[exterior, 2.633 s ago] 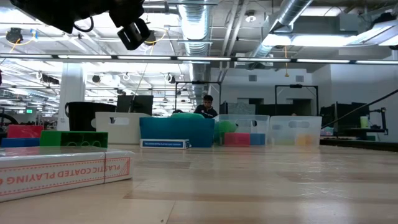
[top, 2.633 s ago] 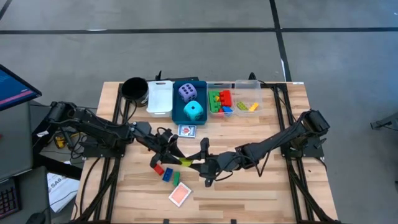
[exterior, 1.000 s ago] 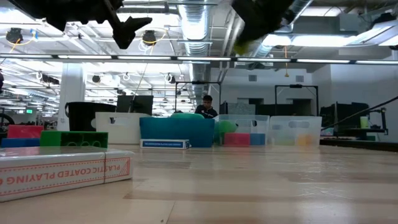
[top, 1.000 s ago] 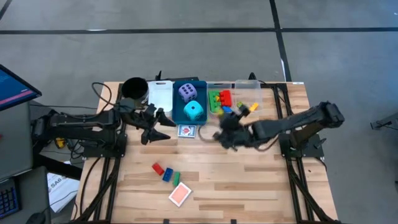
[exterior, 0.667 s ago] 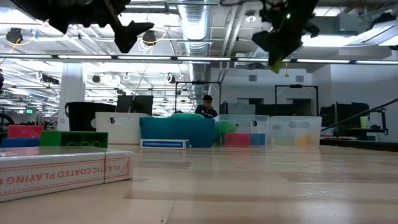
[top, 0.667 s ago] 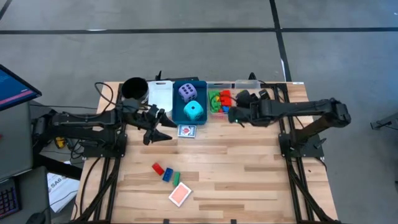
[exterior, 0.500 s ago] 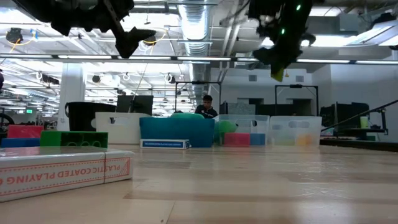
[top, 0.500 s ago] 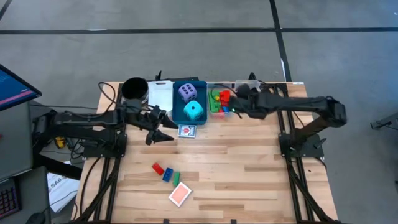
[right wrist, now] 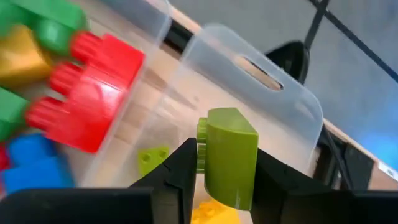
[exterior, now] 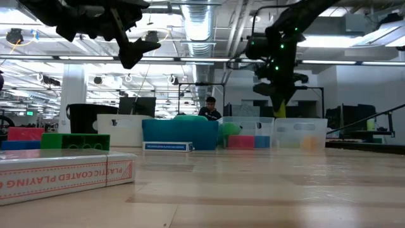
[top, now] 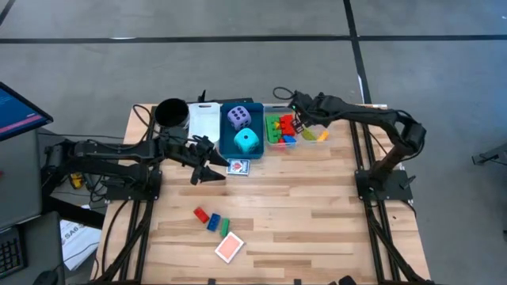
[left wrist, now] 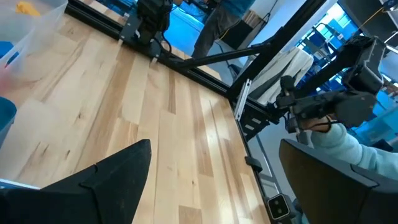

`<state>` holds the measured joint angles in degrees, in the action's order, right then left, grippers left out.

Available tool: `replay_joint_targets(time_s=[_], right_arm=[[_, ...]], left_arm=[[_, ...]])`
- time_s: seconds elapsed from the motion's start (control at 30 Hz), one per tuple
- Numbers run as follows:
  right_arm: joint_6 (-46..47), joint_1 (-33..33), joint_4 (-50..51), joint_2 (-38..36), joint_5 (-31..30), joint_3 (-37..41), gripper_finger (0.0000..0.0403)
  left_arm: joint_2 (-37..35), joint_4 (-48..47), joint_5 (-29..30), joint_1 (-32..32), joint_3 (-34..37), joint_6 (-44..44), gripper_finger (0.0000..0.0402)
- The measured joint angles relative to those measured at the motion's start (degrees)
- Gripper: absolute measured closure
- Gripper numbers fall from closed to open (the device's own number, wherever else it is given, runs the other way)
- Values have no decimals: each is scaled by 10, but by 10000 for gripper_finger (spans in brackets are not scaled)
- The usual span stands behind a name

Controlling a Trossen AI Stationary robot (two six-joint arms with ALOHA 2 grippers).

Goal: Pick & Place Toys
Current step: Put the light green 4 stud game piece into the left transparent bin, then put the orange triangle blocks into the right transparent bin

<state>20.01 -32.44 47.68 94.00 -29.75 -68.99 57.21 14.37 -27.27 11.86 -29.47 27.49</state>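
Left tool (top: 212,173) hangs above the wooden worktop (top: 317,214) with its fingers spread wide and nothing between them, just beside the blue-and-white playing card box (top: 238,167) in front of the blue bin (top: 224,134). Over at the right, the right tool (right wrist: 217,168) is pinching a small olive-green plastic brick (right wrist: 227,155), hovering over the clear plastic bin (right wrist: 261,74), next to the compartment with red, green and blue bricks (top: 280,129).

Along the far edge of the wooden table (top: 333,214) stood a row: a black cup (top: 170,112) toward the far left corner, then a white bin (top: 203,124), a blue bin (top: 226,142) and two clear bins (top: 320,109). Beyond the table sat a person (exterior: 209,108); a monitor (top: 17,109) stood off its left edge.
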Motion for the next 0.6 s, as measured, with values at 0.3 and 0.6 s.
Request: replay_joint_targets(time_s=[0.3,0.6], right_arm=[[19,-5,37,20,2,0,298],[-19,20,7,15,28,0,196]], left_arm=[[0,0,0,0,0,0,55],[0,3,0,0,0,-1,55]])
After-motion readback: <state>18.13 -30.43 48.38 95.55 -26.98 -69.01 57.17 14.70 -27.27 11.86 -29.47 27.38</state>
